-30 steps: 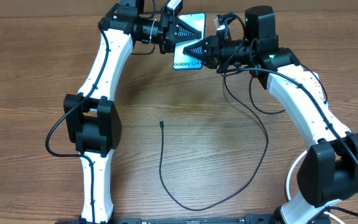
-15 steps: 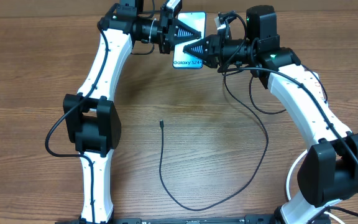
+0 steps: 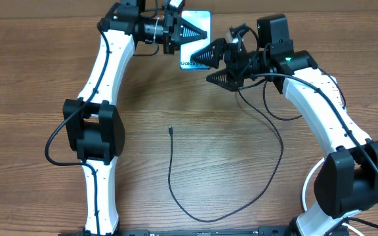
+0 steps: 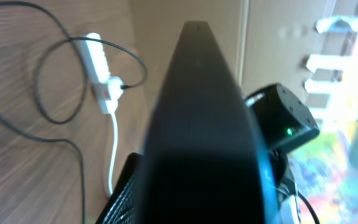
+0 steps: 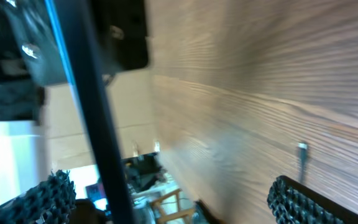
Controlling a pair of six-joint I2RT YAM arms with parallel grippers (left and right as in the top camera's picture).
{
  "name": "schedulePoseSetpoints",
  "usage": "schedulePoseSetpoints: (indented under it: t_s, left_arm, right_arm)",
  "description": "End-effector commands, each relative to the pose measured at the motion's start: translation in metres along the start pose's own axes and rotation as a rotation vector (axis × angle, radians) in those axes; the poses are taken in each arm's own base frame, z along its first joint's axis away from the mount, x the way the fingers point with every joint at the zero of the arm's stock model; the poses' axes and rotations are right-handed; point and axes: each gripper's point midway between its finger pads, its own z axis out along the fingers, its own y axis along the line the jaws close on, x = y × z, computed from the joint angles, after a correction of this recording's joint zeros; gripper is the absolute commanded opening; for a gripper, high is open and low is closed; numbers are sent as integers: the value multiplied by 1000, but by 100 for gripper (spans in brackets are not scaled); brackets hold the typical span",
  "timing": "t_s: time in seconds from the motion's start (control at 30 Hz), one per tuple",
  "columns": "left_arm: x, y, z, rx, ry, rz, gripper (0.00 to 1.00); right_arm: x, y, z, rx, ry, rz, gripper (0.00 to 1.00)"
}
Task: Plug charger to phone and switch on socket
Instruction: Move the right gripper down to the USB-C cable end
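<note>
The phone [image 3: 190, 63], cyan screen with dark text, hangs above the table's far edge with my left gripper [image 3: 201, 31] shut on it. In the left wrist view its dark edge [image 4: 197, 124] fills the middle between the jaws. My right gripper [image 3: 203, 67] stands open just right of the phone, one finger to each side of its edge [image 5: 92, 93], touching nothing. The charger is a thin black cable looping over the table [image 3: 176, 193], its plug tip [image 3: 170, 130] lying free mid-table and also showing in the right wrist view [image 5: 302, 149]. The white socket [image 4: 101, 71] lies at the far right.
The socket's thick white cord [image 4: 113, 152] and loops of black cable [image 4: 42, 93] lie on the wood near it. In the overhead view the socket [image 3: 338, 90] is mostly covered by my right arm. The cable runs under the right forearm.
My right gripper has opened and let go of the phone, backing off slightly toward the near edge. The left gripper closed on the phone and carried it a little toward the far edge.
</note>
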Motion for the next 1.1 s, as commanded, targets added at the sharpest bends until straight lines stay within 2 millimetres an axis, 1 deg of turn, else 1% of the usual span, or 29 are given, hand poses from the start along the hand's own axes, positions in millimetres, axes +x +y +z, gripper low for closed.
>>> schedulePoseSetpoints:
  t_s: [0.0, 0.07, 0.13, 0.23, 0.33, 0.37, 0.43, 0.57, 0.6, 0.73, 0.83, 0.97, 1.07]
  left_arm:
    - [-12, 5, -18, -89, -88, 0, 4]
    - [-15, 18, -26, -146, -124, -33, 4]
    - [-13, 31, -35, -202, -149, -90, 4]
    - [-6, 42, -45, -240, -151, -126, 4]
    - [5, 48, -51, -260, -131, -119, 4]
    - [8, 49, -52, -267, -125, -114, 4]
    - [14, 54, -55, -292, -114, -116, 4]
    - [21, 70, -61, -383, -113, -143, 4]
    - [21, 74, -62, -406, -116, -148, 4]
    - [20, 90, -71, -514, -136, -154, 4]
    - [19, 99, -77, -573, -146, -156, 4]
    - [17, 107, -89, -626, -171, -159, 4]
    - [15, 112, -102, -653, -192, -168, 4]
  right_arm:
    - [-5, -9, -7, 90, -55, -115, 100]
    - [-2, -19, -8, 136, -49, -127, 100]
    - [3, -30, -8, 197, -40, -122, 100]
    - [13, -43, -4, 275, -24, -108, 100]
    - [26, -46, 7, 300, 12, -110, 100]
    - [31, -48, 12, 315, 22, -114, 96]
    - [40, -54, 21, 363, 32, -131, 80]
    - [56, -71, 37, 556, 19, -207, 54]
    - [61, -73, 42, 603, 10, -234, 50]
    - [76, -78, 56, 752, -64, -266, 50]
    - [90, -82, 65, 847, -147, -259, 46]
    - [109, -90, 84, 846, -150, -272, 45]
    - [119, -97, 98, 834, -136, -296, 44]
